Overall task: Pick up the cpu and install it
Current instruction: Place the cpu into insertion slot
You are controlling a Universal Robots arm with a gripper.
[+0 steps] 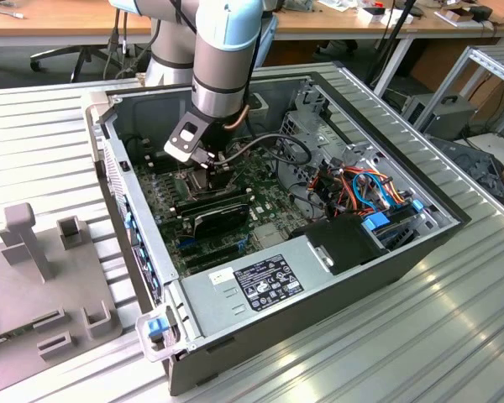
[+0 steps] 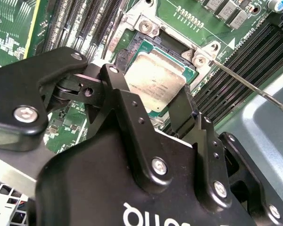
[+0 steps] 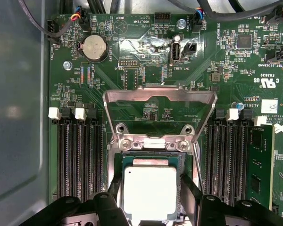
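The cpu (image 3: 150, 192) is a small square chip with a dull silver top, also seen in the second wrist view (image 2: 155, 81). It lies between my two black fingers, level with or just above the open socket (image 3: 151, 159) on the green motherboard (image 3: 146, 70). My gripper (image 3: 151, 200) (image 2: 150, 89) is opening around the cpu, one finger (image 2: 114, 77) beside each of two opposite edges. In the exterior view the gripper (image 1: 208, 164) reaches down into the open computer case (image 1: 420, 243) over the board's middle. The socket's metal load plate (image 3: 160, 100) stands folded back.
Black memory slots (image 3: 80, 155) run on both sides of the socket, with a memory stick (image 3: 260, 162) seated at one side. A thin socket lever (image 2: 254, 89) sticks out. Cables (image 1: 365, 189), a power supply (image 1: 260, 281) and case walls surround the board. A grey fixture (image 1: 42, 285) sits at the exterior view's left.
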